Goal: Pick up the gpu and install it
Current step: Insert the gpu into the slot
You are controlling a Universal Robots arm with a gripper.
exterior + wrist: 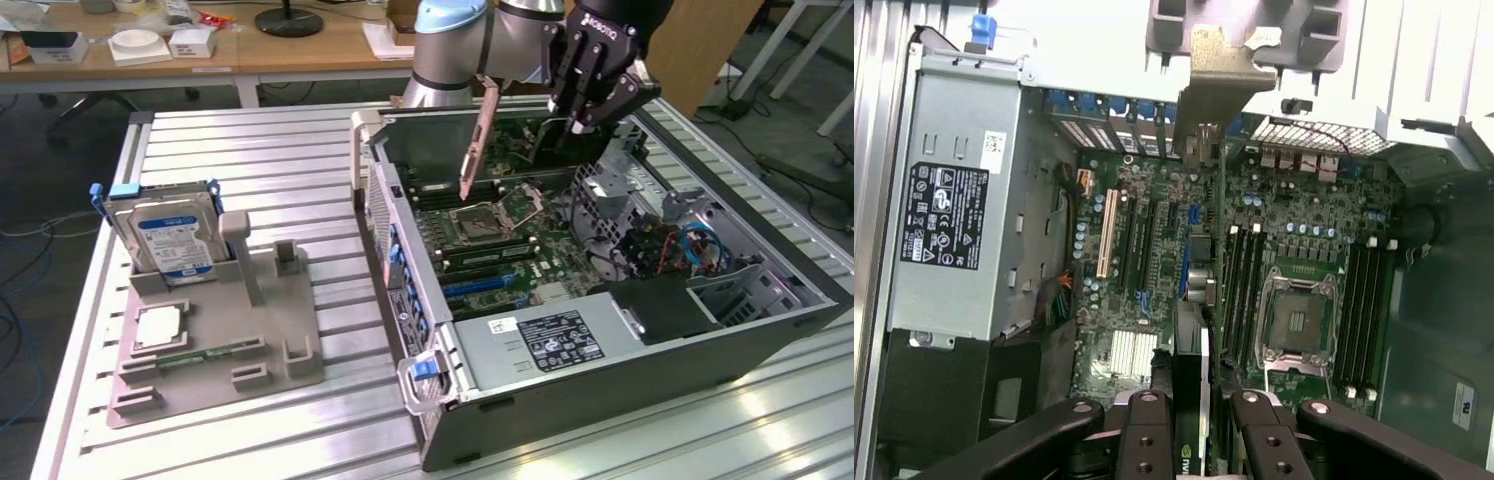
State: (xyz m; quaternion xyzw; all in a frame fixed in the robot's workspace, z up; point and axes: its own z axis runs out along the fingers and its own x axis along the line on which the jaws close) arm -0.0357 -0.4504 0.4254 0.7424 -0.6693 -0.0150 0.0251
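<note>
At the exterior view's left, the hard drive is seen standing in its tray. Further right, the gpu is held edge-down above the motherboard, clamped by the partly closed gripper. Pickup is done; seating in a slot is judged not yet done.

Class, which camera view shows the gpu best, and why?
The exterior view: the gpu hangs from the gripper above the motherboard in the open case, its length and pale end strip visible. The wrist view shows it edge-on, a thin dark line running out from the gripper.
</note>
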